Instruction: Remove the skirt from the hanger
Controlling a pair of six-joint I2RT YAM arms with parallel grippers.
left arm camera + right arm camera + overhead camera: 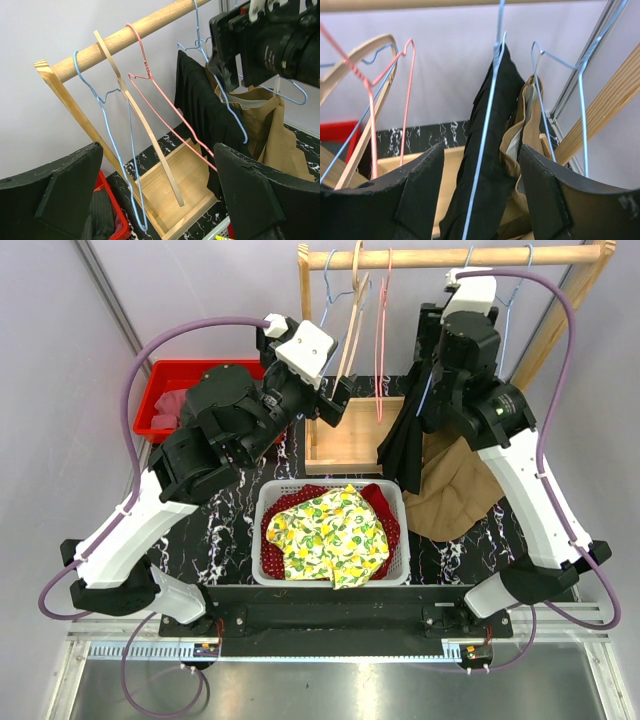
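Note:
A black skirt (pixel 405 445) hangs from a blue wire hanger (pixel 487 115) on the wooden rail (pixel 450 257). A tan garment (pixel 455 490) hangs beside it on a second blue hanger (pixel 540 95), its hem spread on the table. My right gripper (pixel 480 165) is open; its fingers stand either side of the black skirt (pixel 497 150) and its hanger wire, with the tan garment (pixel 520 135) close to the right finger (pixel 555 200). My left gripper (pixel 157 165) is open and empty, facing the rack's empty hangers, left of the black skirt (pixel 200 105).
Empty blue (pixel 107 130), wooden (pixel 142 125) and pink (pixel 170 110) hangers hang at the rail's left end. The rack's wooden base (pixel 345 440) lies below. A white basket (pixel 265 540) holds a yellow print cloth (pixel 330 535). A red bin (pixel 150 405) stands at back left.

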